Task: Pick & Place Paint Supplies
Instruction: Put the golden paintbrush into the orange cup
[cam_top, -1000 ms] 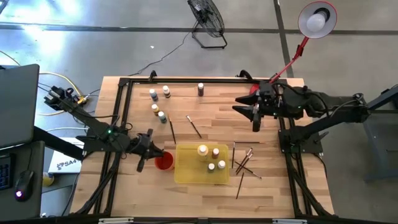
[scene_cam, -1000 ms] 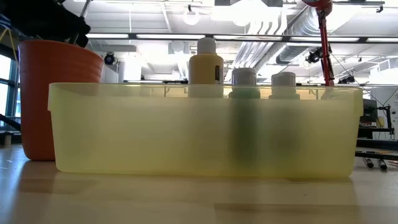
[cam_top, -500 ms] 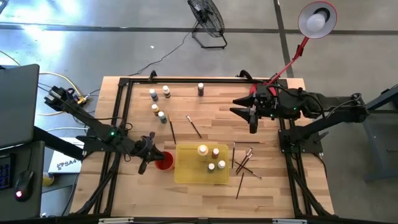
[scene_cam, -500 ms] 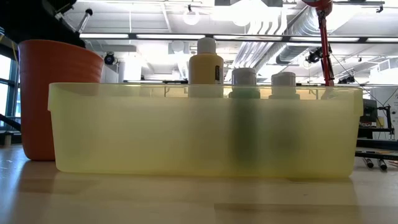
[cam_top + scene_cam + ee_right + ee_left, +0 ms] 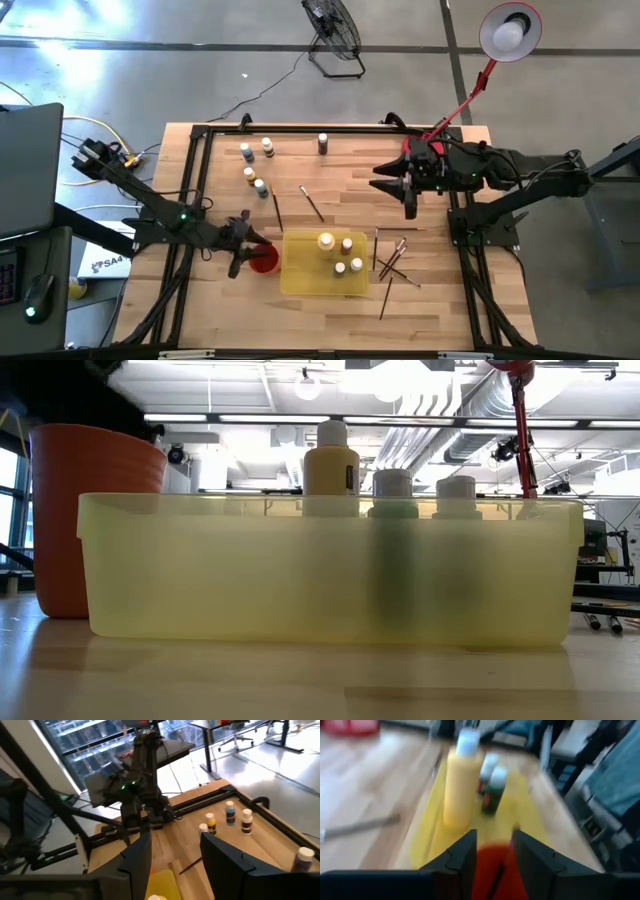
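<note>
Done: four bottles stand in the tray.
Left: five bottles and brushes outside the tray.
Left gripper: beside the tray, over the cup, jaws apart, empty.
Right gripper: beyond the tray, open, empty.

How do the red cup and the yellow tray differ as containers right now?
The red cup is round, opaque and taller; the yellow tray is rectangular, translucent, lower and wider. The tray holds four capped bottles; the cup's contents cannot be seen. The left gripper hovers at the cup, not the tray. Both stand upright, side by side.
</note>
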`<state>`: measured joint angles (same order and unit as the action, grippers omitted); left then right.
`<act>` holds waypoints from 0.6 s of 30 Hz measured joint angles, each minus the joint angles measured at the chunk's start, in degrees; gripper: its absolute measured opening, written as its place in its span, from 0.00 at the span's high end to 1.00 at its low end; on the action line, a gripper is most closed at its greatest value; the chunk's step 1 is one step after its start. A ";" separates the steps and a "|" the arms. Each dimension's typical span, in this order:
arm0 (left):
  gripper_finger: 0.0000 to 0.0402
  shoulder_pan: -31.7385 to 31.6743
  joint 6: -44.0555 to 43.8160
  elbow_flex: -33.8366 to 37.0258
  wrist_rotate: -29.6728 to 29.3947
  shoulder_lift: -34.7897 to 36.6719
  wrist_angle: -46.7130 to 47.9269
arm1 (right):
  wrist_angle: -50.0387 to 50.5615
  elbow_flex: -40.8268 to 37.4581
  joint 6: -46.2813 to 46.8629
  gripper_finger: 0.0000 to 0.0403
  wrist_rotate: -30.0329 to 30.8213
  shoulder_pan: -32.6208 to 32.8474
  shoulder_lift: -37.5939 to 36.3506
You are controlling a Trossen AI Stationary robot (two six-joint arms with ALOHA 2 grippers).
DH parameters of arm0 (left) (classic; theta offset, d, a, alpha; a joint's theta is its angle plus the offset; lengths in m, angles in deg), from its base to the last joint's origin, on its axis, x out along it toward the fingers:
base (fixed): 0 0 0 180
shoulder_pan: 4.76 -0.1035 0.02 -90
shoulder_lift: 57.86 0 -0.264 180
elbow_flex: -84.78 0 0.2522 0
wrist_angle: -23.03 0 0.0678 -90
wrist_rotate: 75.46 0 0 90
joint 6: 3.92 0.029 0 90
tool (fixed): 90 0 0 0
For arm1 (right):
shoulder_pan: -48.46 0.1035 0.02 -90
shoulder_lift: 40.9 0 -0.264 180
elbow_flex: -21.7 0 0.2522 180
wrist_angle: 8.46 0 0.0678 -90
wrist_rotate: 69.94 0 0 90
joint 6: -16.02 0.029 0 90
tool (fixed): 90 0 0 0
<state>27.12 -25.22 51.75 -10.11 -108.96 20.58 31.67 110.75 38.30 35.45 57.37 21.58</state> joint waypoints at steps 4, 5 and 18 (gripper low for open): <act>0.66 0.00 7.07 -1.50 -0.30 2.23 -3.65 | 0.00 0.00 -0.61 0.60 -0.97 -0.01 -0.02; 0.66 0.00 8.27 -2.34 -0.38 3.04 -3.41 | -0.01 0.00 -1.23 0.60 -0.99 0.00 -0.02; 0.66 0.00 13.38 -16.54 -3.15 9.56 5.54 | -0.05 -0.02 -3.06 0.60 -1.25 0.00 -0.04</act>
<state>27.12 -11.84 35.21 -13.25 -99.40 26.13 31.62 110.73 35.24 34.20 57.37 21.53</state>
